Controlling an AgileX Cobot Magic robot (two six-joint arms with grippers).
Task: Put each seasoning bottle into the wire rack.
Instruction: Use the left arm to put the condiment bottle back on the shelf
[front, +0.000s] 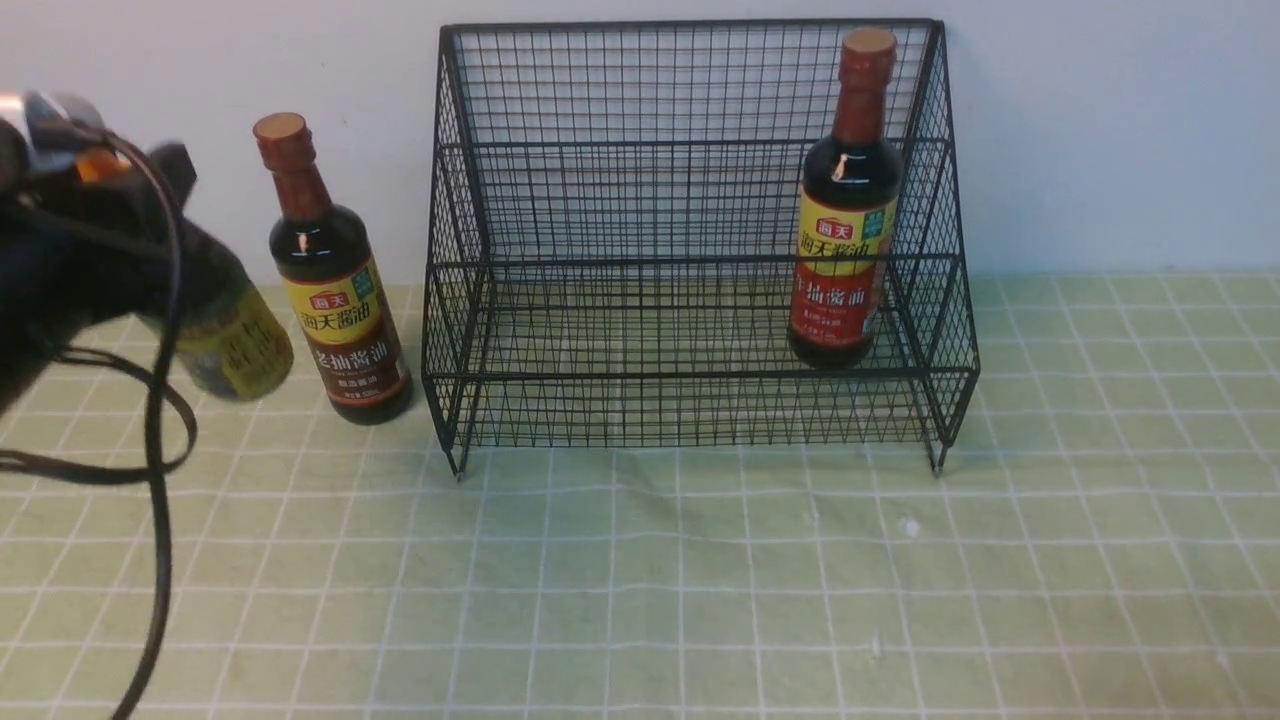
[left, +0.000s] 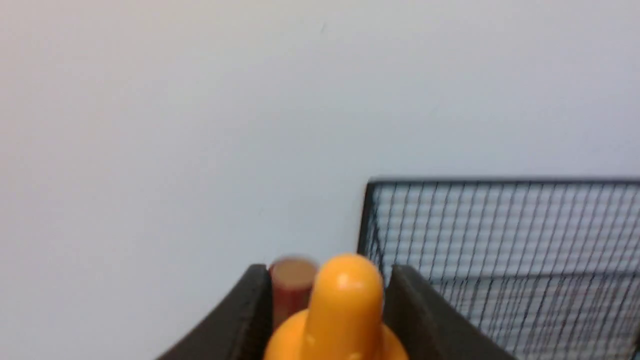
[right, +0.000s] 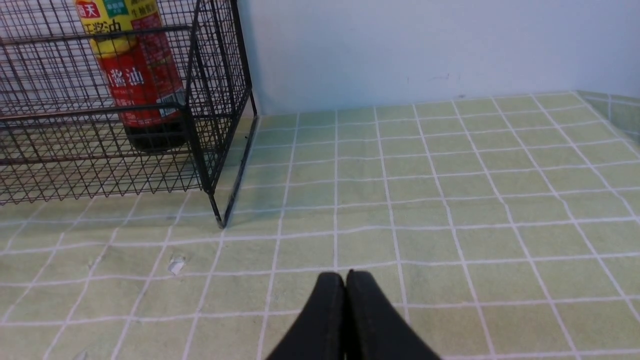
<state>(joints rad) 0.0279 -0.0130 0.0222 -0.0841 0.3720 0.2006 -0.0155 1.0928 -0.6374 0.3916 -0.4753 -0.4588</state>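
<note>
The black wire rack (front: 690, 24) stands against the wall. One tall seasoning bottle (front: 845, 250) with a red label stands upright on its right side, also seen in the right wrist view (right: 140, 75). A second tall bottle (front: 335, 290) with a brown label stands on the table left of the rack. My left gripper (left: 325, 272) is shut on the short bottle (front: 230, 340), which tilts at the far left. Its orange nozzle cap (left: 345, 310) rises between the fingers. My right gripper (right: 345, 275) is shut and empty over the cloth, right of the rack (right: 210, 150).
A green checked cloth (front: 700, 580) covers the table, and a pale wall rises right behind the rack. The left arm's black cable (front: 160, 440) loops down over the table's left side. The tall bottle's brown-red cap (left: 291, 285) shows just behind the held bottle.
</note>
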